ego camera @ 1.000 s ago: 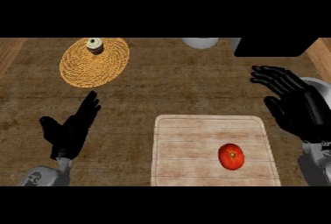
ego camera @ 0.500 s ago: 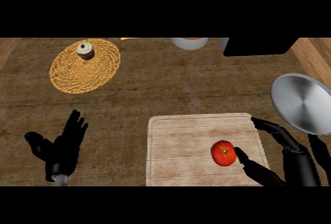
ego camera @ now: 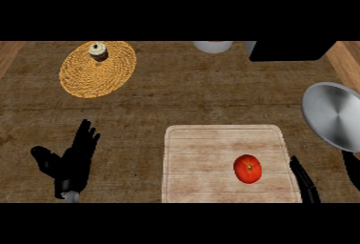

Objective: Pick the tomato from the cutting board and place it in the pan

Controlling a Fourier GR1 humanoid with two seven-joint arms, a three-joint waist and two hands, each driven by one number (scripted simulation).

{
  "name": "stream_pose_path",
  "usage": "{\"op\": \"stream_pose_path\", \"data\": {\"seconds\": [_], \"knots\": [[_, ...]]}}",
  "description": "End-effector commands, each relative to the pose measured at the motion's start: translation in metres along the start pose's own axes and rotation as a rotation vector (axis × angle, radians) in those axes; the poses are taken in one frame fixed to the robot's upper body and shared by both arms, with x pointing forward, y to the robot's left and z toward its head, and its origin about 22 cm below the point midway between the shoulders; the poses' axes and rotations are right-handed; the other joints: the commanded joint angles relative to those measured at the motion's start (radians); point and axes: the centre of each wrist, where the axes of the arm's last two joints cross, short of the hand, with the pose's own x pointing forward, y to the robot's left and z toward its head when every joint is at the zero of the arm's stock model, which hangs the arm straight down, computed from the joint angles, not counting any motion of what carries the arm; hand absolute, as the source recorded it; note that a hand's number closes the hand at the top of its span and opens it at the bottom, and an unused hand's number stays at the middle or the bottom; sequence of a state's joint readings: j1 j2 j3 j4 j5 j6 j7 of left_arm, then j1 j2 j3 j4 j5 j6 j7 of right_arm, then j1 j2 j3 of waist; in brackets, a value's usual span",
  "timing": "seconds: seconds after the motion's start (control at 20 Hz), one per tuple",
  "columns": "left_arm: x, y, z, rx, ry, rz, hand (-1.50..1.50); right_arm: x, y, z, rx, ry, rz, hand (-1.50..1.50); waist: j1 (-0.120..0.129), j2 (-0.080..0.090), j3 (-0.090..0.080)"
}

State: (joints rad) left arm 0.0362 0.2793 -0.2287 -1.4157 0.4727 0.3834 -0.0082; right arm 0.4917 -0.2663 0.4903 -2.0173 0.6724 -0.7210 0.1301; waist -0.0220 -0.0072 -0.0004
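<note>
A: Where does the head view look from?
B: From above, steeply down on the wooden counter (ego camera: 175,100), cutting board (ego camera: 211,143) low and centre.
A: How near?
B: Close; the pan (ego camera: 336,114), right of the board, is cut by the edge.

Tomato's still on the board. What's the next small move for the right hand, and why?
Probably bring the right hand left and curl it round the tomato. It sits just beside the fruit without touching, and the pan waits empty to the right.
</note>
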Motion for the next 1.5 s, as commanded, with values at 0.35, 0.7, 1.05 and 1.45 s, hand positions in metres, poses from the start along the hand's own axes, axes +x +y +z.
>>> {"op": "stream_pose_path", "data": {"seconds": [0.35,0.7,1.05,1.45], "knots": [[-0.01,-0.012,0.005,-0.045,0.039,-0.025,0.0,0.031,-0.003,-0.049,0.192,0.269,0.388,-1.5,0.059,0.02,-0.005],[-0.006,-0.004,0.01,-0.055,0.05,-0.011,0.0,0.065,0.003,-0.087,0.403,0.401,0.633,-1.5,0.059,0.012,-0.002],[-0.01,-0.018,0.001,-0.031,0.045,-0.014,0.0,0.068,0.031,-0.132,0.544,0.439,0.731,-1.5,0.031,0.01,0.0],[0.0,-0.015,0.012,-0.023,0.053,-0.018,0.0,0.07,0.028,-0.125,0.766,0.519,0.713,-1.5,0.025,0.006,0.0]]}}
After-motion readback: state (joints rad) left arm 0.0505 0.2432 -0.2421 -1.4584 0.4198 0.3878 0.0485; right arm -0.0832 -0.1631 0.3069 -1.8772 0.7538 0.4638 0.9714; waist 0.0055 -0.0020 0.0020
